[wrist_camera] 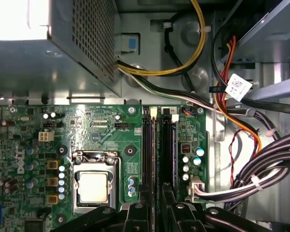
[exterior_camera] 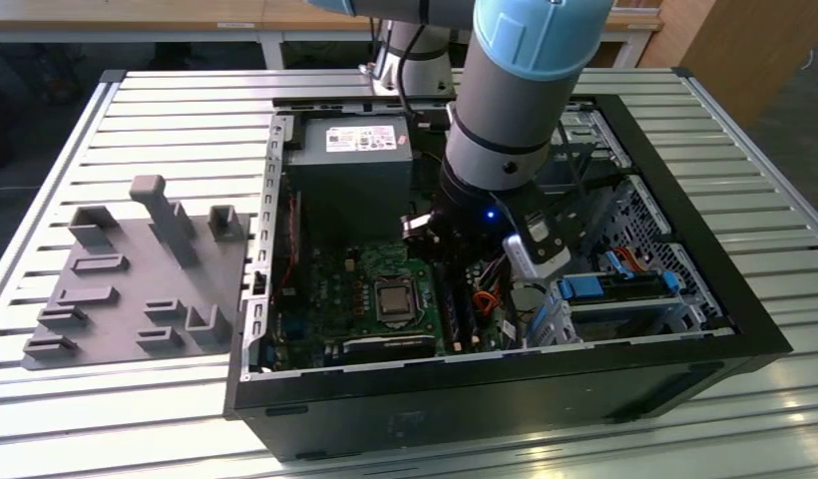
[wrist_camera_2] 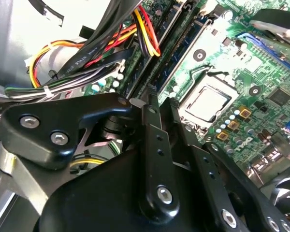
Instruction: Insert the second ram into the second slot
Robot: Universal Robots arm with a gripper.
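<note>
Slatted metal table (exterior_camera: 157, 110) carries an open computer case (exterior_camera: 728, 329), with a grey holder block (exterior_camera: 130, 289) lying on the slats toward the exterior view's left. Down inside the case goes the arm, its claw (exterior_camera: 476, 239) low over the green motherboard (exterior_camera: 336, 289), right above the memory slots beside the processor socket (wrist_camera: 93, 186). Both wrist views show the black fingers (wrist_camera_2: 154, 145) drawn close together over those slots, though whether they pinch anything I cannot tell. The second ram (wrist_camera: 167, 150) appears as a dark stick standing on edge in a slot, next to another slot (wrist_camera: 148, 145). Bundled cables (wrist_camera: 241, 121) curve past nearby.
</note>
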